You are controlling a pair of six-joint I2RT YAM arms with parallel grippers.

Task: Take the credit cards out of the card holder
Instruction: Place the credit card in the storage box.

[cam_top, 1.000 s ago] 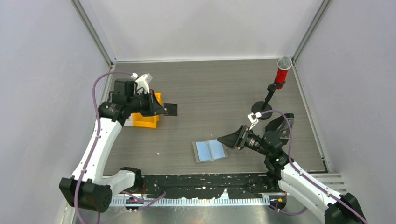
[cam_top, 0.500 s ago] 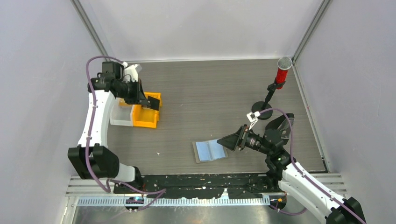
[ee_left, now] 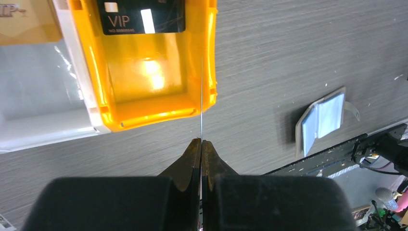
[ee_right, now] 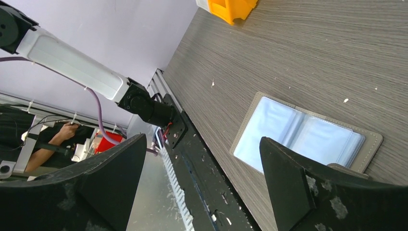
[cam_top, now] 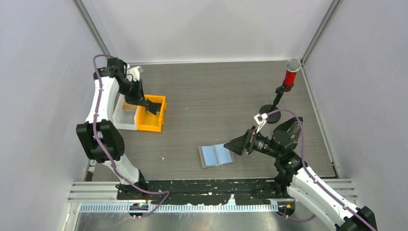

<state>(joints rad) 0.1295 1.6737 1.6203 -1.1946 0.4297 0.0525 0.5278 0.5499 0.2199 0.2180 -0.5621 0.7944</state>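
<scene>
The card holder (cam_top: 216, 155) lies spread out on the table, its two panels light blue under clear sleeves; it also shows as the card holder (ee_left: 322, 120) (ee_right: 303, 134) in both wrist views. My right gripper (cam_top: 235, 146) (ee_right: 203, 139) hovers open just right of it, with nothing between its fingers. My left gripper (cam_top: 147, 101) (ee_left: 201, 141) is shut on a thin dark credit card (cam_top: 156, 106), seen edge-on (ee_left: 200, 96) above the right wall of the orange bin (cam_top: 150, 126) (ee_left: 144, 115). A black VIP card (ee_left: 142, 17) lies inside that bin.
A white bin (cam_top: 124, 122) (ee_left: 43, 120) adjoins the orange one on its left and holds a tan card (ee_left: 26, 21). A red microphone on a black stand (cam_top: 284, 91) stands at the back right. Grey walls enclose the table on three sides.
My left arm has swung back and to the left, carrying the card from just right of the orange bin to above it. The right gripper has barely moved.
</scene>
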